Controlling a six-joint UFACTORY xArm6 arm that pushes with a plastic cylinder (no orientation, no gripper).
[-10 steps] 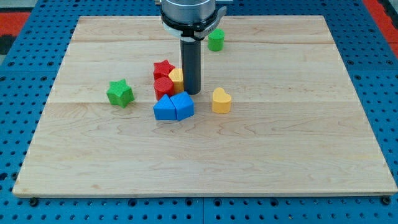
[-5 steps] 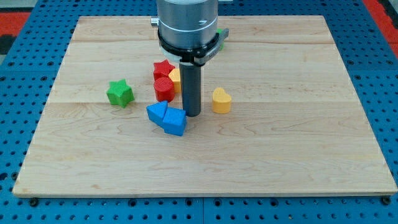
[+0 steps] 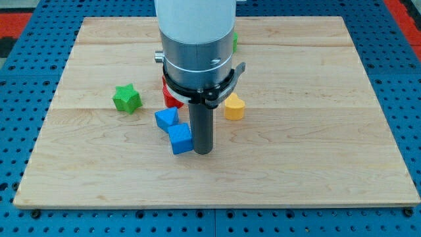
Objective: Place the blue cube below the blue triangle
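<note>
1. Blue plastic, ridged like a 3D print, forms the blue cube [image 3: 180,139], which sits low of the counter's [image 3: 316,151] middle, turned a little so its edges run askew to the counter's sides.
2. Just above it and slightly toward the view's left lies the blue triangle [image 3: 166,118]; the two blue blocks touch or nearly touch at a corner.
3. The arm comes down from the view's top as a wide pale and grey cylinder, narrowing to a straight dark rod that stands upright.
4. The rod's lower end, my tip [image 3: 202,153], rests on the counter right against the blue cube's right-hand side.
5. This tool has no jaws to open or close; it holds nothing and only presses sideways.
6. A red block [image 3: 170,99] peeks out behind the arm's body, its shape mostly hidden.
7. A yellow block [image 3: 233,106] with a rounded top sits to the view's right of the rod, apart from it.
8. A green star [image 3: 126,98] lies well to the view's left, and a sliver of another green block [image 3: 234,42] shows at the arm's right edge near the top.
</note>
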